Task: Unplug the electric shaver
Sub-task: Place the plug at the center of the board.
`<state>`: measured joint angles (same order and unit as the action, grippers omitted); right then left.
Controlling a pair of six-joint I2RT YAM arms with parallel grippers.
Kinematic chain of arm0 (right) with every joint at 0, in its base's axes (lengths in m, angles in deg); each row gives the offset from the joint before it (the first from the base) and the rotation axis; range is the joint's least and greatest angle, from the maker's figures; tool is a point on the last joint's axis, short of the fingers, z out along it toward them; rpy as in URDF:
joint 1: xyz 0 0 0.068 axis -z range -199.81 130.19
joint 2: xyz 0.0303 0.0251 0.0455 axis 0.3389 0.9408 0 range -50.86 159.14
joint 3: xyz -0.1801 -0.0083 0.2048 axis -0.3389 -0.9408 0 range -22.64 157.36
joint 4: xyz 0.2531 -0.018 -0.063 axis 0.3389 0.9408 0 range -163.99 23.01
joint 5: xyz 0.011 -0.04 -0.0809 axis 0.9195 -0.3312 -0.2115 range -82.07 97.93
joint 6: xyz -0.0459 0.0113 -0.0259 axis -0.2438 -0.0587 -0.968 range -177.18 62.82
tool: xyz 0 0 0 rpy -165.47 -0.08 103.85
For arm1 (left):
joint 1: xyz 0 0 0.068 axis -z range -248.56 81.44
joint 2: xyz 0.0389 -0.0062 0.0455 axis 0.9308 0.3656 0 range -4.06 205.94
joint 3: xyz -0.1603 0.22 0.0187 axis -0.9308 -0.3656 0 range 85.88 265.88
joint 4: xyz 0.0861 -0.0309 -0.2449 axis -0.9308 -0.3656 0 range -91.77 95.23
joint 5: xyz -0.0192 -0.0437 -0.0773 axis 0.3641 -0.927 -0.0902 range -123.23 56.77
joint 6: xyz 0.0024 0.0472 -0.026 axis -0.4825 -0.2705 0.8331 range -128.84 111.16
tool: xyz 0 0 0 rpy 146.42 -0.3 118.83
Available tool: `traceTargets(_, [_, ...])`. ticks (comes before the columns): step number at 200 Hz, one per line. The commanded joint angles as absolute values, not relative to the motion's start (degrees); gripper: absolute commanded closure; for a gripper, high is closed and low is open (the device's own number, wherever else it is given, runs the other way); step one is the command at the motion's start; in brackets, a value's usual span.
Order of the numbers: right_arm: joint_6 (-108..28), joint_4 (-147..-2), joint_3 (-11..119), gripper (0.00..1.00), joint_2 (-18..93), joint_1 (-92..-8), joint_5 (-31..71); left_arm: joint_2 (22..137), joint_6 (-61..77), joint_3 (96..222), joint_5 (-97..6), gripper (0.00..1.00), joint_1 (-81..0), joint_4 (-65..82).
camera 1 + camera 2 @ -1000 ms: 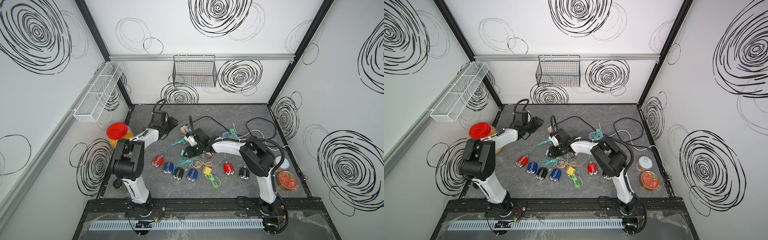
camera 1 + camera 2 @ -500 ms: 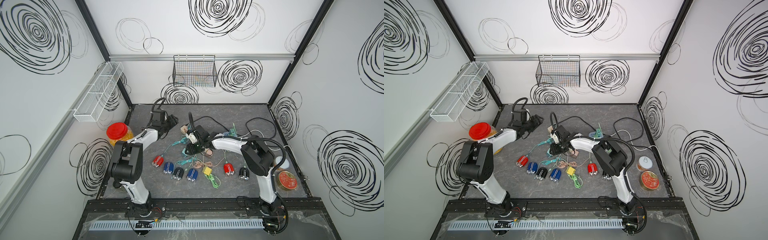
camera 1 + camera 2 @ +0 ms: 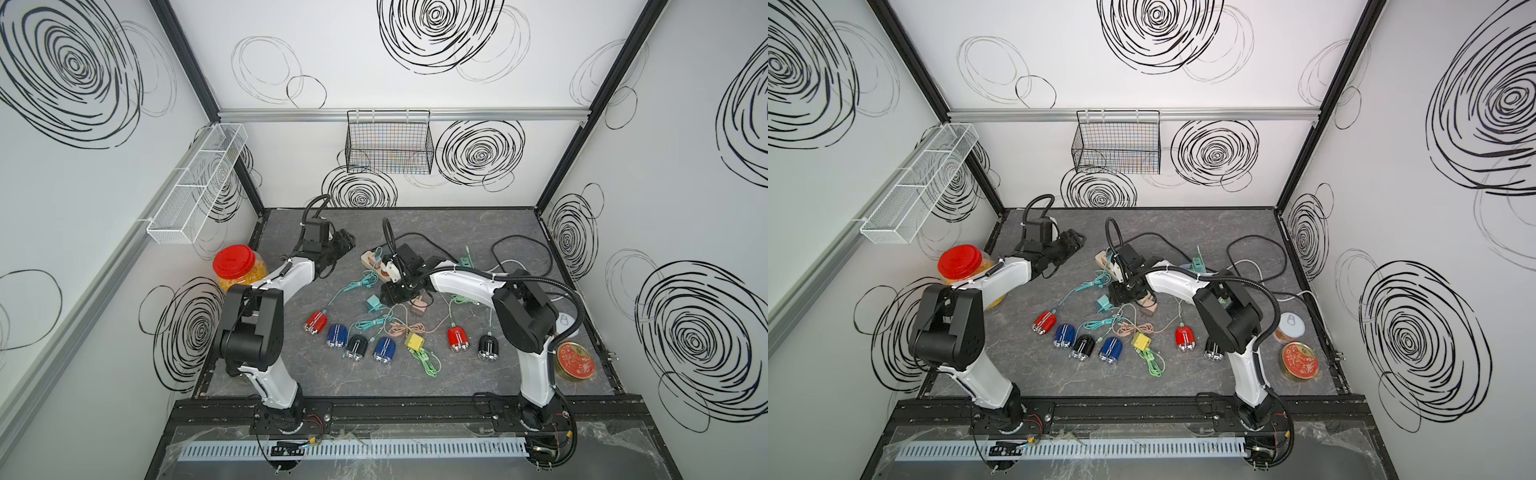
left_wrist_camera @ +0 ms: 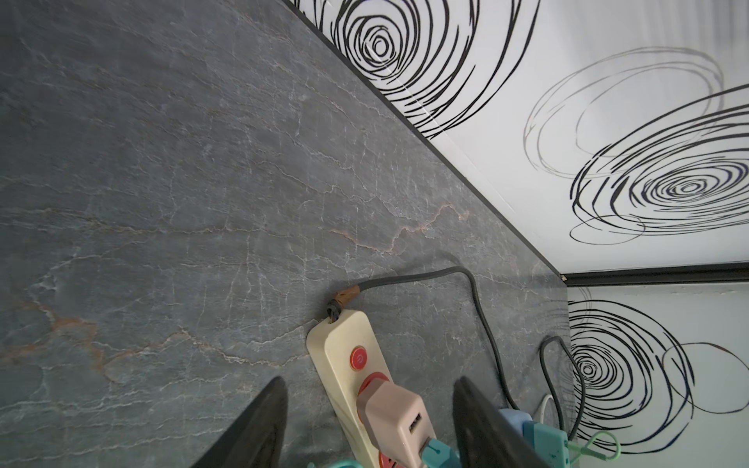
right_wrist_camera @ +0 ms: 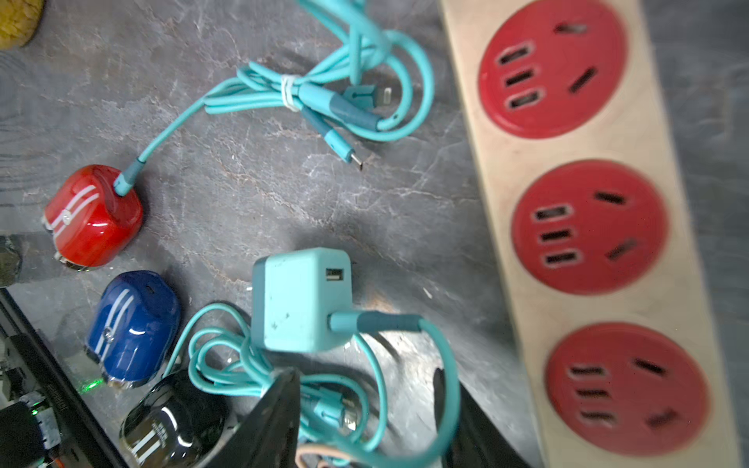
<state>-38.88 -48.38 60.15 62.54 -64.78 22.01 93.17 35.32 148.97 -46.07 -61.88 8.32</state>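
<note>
Six electric shavers lie in a loose row across the lower middle of the table (image 3: 478, 232) in both top views. Notes below concern the leftmost one, the red shaver (image 3: 316, 323) (image 5: 93, 216).

Orientation: lies flat. In a top view its long axis runs diagonally, with the silver cutting head toward the lower left of the frame and the socket end toward the upper right. The teal cable (image 3: 358, 285) (image 5: 174, 127) is seated in the socket end. It runs up and right to a tied bundle with two loose connectors.

Appearance: short, rounded, glossy red shell. Two white stripes run lengthwise, with a small round emblem between them.

Neighbours: blue shaver (image 3: 336, 336) just beside it to the lower right, then black shaver (image 3: 357, 347). The teal adapter (image 3: 372, 303) (image 5: 300, 300) lies loose on the table, apart from the cream power strip (image 3: 368, 258) (image 5: 587, 308), with a second teal lead in its side. The right wrist view shows three red sockets on the strip, all empty. The pink adapter (image 4: 395, 417) sits in the socket next to the strip's red switch.

Right gripper (image 3: 397, 294) (image 5: 367, 372): near frame centre, over the teal adapter's lead. Fingers are apart with only that lead between them, and it is clear of the red shaver.

Left gripper (image 3: 347, 243) (image 4: 369, 379): upper left of centre, pointing toward the strip. Fingers are spread and hold nothing.
</note>
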Motion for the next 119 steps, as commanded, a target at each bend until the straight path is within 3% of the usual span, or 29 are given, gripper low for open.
traceTargets(1, [-40.0, -45.4, 59.6, 0.43, 56.2, -63.4, 20.5, 89.2, 33.2, 148.3, -43.2, 0.32, -61.3, 8.4])
traceTargets(34, [-39.7, -44.5, 59.1, 0.43, 52.4, -63.1, 19.3, 86.2, 31.2, 146.9, -40.7, 0.32, -59.8, 6.4])
traceTargets(97, [-36.0, -48.0, 57.9, 0.53, 46.6, -64.2, 18.1, 75.7, 25.8, 138.3, -27.9, 0.35, -54.0, 1.2])
traceTargets(119, [-33.8, -50.4, 56.8, 0.52, 46.3, -66.1, 18.1, 71.2, 25.4, 133.4, -23.0, 0.26, -51.3, 0.3])
